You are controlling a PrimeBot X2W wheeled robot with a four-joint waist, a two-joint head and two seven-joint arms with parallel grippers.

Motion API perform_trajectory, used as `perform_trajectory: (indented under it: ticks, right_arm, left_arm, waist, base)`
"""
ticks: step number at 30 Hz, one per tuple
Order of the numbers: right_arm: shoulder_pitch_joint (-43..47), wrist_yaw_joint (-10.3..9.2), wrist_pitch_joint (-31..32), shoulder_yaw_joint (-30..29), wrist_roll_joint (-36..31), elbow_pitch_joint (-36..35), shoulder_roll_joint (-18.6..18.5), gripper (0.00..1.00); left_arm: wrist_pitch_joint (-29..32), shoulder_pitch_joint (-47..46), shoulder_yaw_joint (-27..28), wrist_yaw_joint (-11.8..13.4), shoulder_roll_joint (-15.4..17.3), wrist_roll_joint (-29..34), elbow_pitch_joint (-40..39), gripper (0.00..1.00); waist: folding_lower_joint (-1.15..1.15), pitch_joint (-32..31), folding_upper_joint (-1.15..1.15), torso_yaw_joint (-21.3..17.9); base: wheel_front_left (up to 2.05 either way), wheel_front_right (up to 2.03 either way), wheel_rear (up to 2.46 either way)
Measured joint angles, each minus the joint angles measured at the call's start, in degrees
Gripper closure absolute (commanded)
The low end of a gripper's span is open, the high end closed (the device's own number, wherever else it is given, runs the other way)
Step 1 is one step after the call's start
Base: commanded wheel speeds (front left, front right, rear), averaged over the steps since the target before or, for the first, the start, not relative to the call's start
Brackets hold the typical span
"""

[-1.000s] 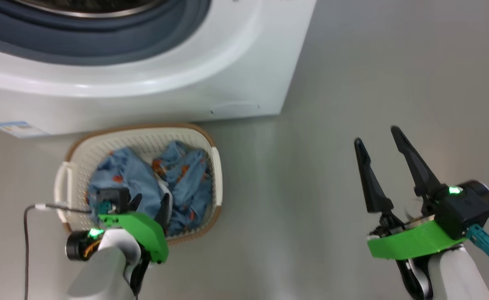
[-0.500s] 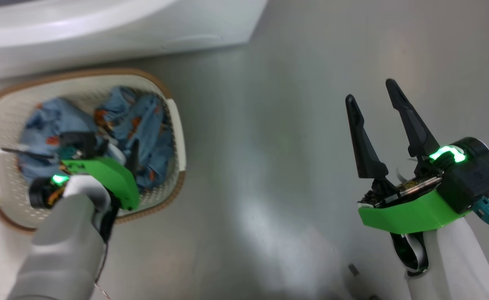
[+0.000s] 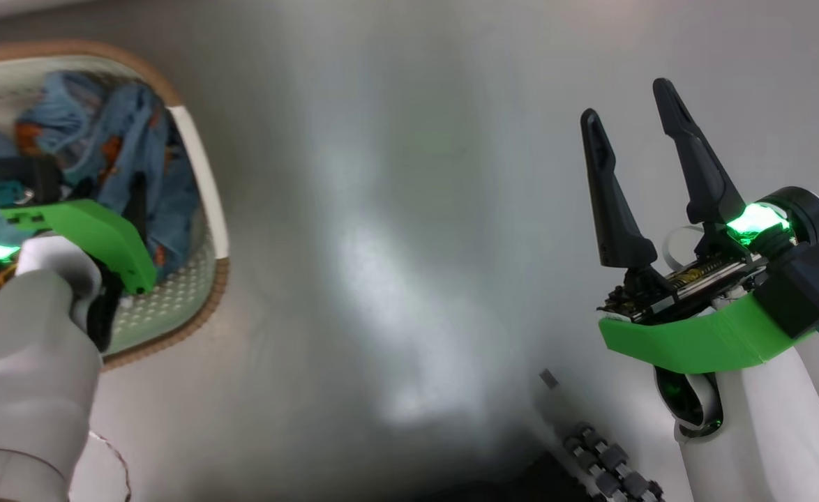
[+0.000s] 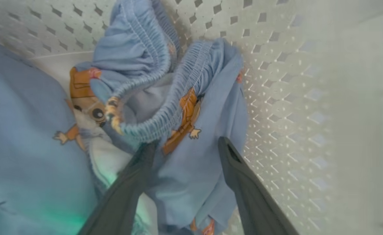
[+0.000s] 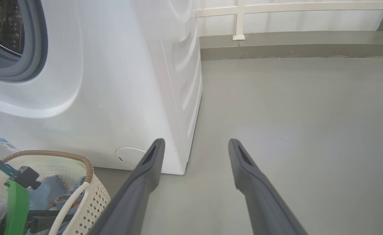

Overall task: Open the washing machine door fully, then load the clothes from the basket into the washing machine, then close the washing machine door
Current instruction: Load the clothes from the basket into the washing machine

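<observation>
One second back the washing machine (image 5: 113,81) spread across the top of the head view. The camera has since swung down and to the right, so grey floor (image 3: 395,209) now takes most of that picture and the basket (image 3: 204,174) sits at its left edge. The things themselves have not shifted.

From the right wrist, the machine stands white and boxy on the floor. Its steel drum (image 5: 2,26) is uncovered inside the grey-blue gasket (image 5: 31,49), and a round filter cap (image 5: 129,155) and a blue sticker (image 5: 2,143) sit low on its front.

The basket stands on the floor just before the machine. It holds the clothes (image 4: 194,169), crumpled light blue fabric with orange-brown figures and an elastic waistband.

As before, the left gripper (image 4: 186,143) reaches down into the basket. Its fingers are spread wide either side of a fold of the blue cloth and are not pinched on it. One finger lies close to the perforated wall.

The right gripper (image 3: 626,100) hangs over bare floor, well apart from the basket. Its fingers are likewise spread and empty.
</observation>
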Motion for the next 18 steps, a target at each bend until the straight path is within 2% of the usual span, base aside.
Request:
perform_trajectory:
  ticks: [10,11,12,13,14,18]
  right_arm:
    - [0.0,0.00,0.0,0.2,0.3,-1.0,0.0,0.00]
    - [0.0,0.00,0.0,0.2,0.3,-1.0,0.0,0.00]
    - [0.0,0.00,0.0,0.2,0.4,-1.0,0.0,0.00]
    - [0.0,0.00,0.0,0.2,0.5,-1.0,0.0,0.00]
    - [0.0,0.00,0.0,0.2,0.5,-1.0,0.0,0.00]
    - [0.0,0.00,0.0,0.2,0.5,-1.0,0.0,0.00]
  left_arm:
    - [2.9,-2.6,1.3,0.3,2.1,-2.8,1.7,0.00]
    - [3.2,-2.7,1.4,0.3,2.1,-3.1,1.8,0.09]
    - [3.5,-2.7,1.3,0.6,2.2,-3.1,1.9,0.09]
    - [3.6,-2.7,1.3,0.6,2.2,-3.1,2.0,0.64]
    - [4.0,-2.7,1.3,0.6,2.2,-3.1,2.1,1.00]
    - [4.5,-2.7,1.2,0.7,2.3,-3.1,2.3,1.00]
  waist:
    - [0.00,4.3,0.00,-3.3]
    - [0.00,4.5,0.00,-3.4]
    - [0.00,4.7,0.00,-3.5]
    - [0.00,4.7,0.00,-3.6]
    - [0.00,4.7,0.00,-3.6]
    - [0.00,4.4,0.00,-3.3]
  base:
    - [0.00,0.00,0.00]
    - [0.00,0.00,0.00]
    - [0.00,0.00,0.00]
    - [0.00,0.00,0.00]
    - [0.00,0.00,0.00]
    - [0.00,0.00,0.00]
